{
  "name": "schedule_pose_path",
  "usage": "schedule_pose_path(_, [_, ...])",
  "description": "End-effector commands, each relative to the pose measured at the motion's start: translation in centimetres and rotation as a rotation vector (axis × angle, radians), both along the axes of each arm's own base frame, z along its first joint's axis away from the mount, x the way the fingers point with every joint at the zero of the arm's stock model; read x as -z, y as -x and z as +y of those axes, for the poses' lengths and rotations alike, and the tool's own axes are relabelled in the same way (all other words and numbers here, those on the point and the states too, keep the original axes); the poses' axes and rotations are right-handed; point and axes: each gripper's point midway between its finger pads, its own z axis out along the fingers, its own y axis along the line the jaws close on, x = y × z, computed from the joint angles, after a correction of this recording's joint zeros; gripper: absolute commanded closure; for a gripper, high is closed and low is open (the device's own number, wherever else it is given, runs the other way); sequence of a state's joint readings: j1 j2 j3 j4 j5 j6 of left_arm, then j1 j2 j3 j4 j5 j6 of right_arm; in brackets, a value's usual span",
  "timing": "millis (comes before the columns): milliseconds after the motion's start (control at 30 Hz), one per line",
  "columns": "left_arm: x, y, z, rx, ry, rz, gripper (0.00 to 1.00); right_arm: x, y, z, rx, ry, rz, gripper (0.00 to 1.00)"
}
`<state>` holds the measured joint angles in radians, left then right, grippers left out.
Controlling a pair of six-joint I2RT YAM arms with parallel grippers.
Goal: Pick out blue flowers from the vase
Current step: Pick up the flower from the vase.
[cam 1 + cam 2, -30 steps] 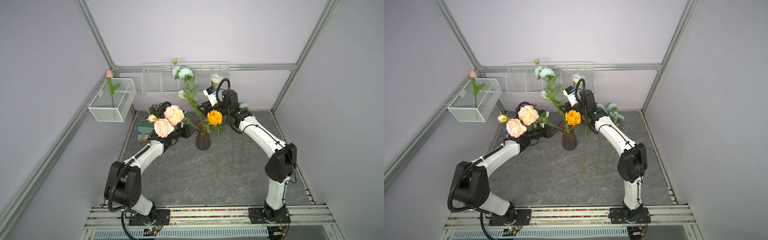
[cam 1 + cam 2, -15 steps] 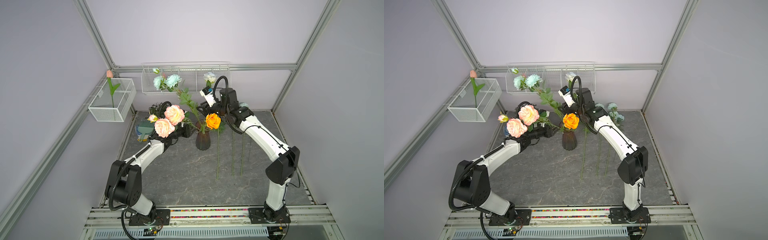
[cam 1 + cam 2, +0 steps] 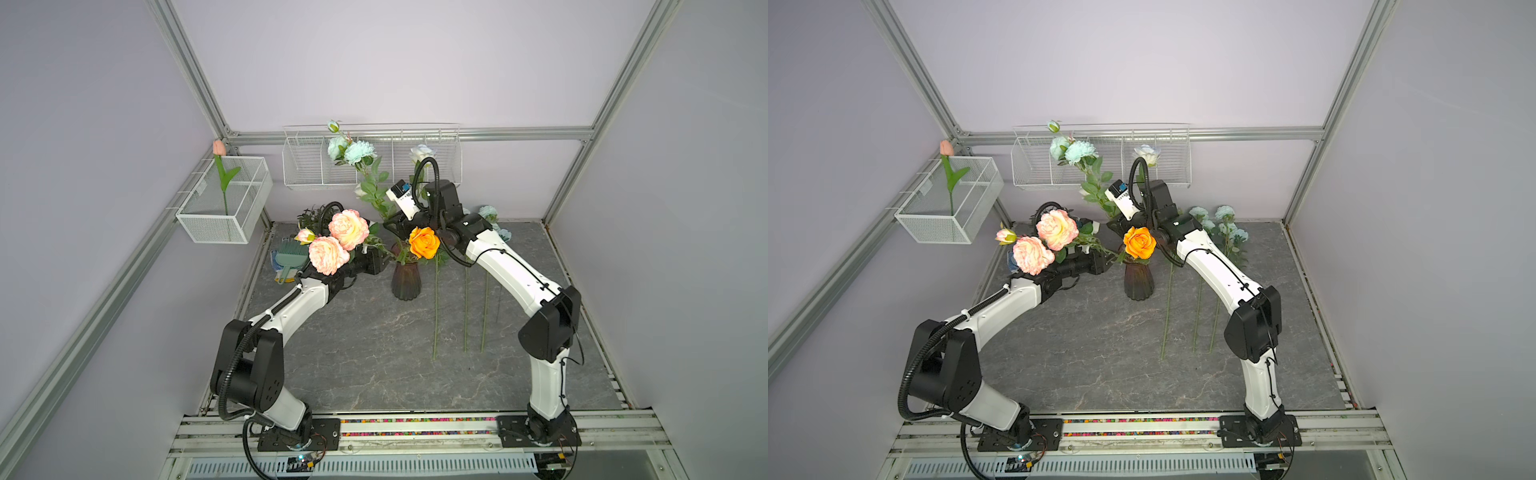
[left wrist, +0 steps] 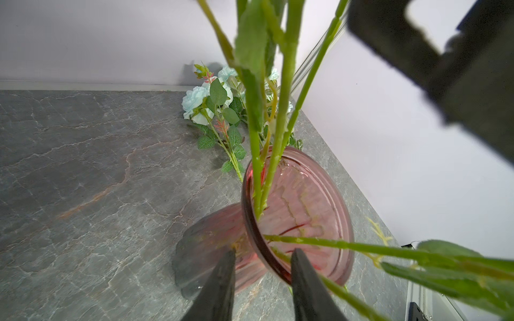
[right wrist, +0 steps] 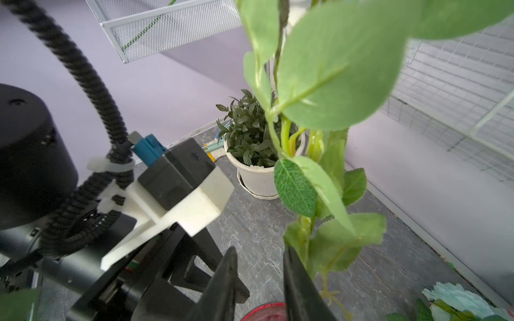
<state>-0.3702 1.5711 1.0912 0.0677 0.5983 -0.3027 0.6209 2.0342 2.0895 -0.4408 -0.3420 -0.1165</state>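
in both top views the blue flowers (image 3: 353, 151) stand tall in the vase (image 3: 406, 282), with my grippers either side of its neck.
left wrist: my left gripper (image 4: 264, 251) is open at the vase rim.
right wrist: my right gripper (image 5: 261, 250) has a narrow gap with floor (image 5: 258, 228) showing through. the stem (image 5: 286, 136) is just beside one finger.

Under the glossy, ribbed, translucent glass vase (image 3: 405, 282), the tabletop (image 3: 374, 365) looks matt, veined stone; behind the vase hang white metal-wire baskets (image 3: 307, 170).
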Motion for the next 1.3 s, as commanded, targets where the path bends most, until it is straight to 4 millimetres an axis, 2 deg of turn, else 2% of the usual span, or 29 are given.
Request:
schedule_pose_path(0, [1.3,-0.6,0.3,-0.019,-0.031,0.039,0.64,0.4,-0.3,0.9,-0.027,0.021,-0.02,0.7])
schedule_pose_path(100, [1.3,-0.4,0.5,-0.019,-0.039,0.039,0.64,1.1,-1.3,1.2,0.007,0.049,-0.027,0.71])
schedule_pose_path(333, [1.6,-0.3,0.6,-0.022,-0.053,0.04,0.64,0.9,-2.2,1.6,0.054,0.065,-0.071,0.78])
schedule_pose_path(467, [1.7,-0.3,0.7,-0.024,-0.055,0.041,0.64,-0.1,-1.5,1.0,0.059,0.075,-0.095,0.78])
schedule_pose_path(633, [1.9,-0.4,0.6,-0.02,-0.053,0.046,0.64,-2.6,0.2,0.0,0.047,0.03,-0.137,0.77])
schedule_pose_path(767, [1.9,-0.4,0.5,-0.02,-0.049,0.048,0.64,-3.4,0.3,-0.6,0.069,0.026,-0.164,0.77])
schedule_pose_path(967, [1.8,-0.4,0.5,-0.02,-0.049,0.045,0.64,-3.2,-0.6,-0.6,0.091,0.026,-0.17,0.76])
schedule_pose_path(1267, [1.6,-0.5,0.7,-0.024,-0.061,0.04,0.64,-1.6,-3.0,0.2,0.111,0.05,-0.155,0.75])
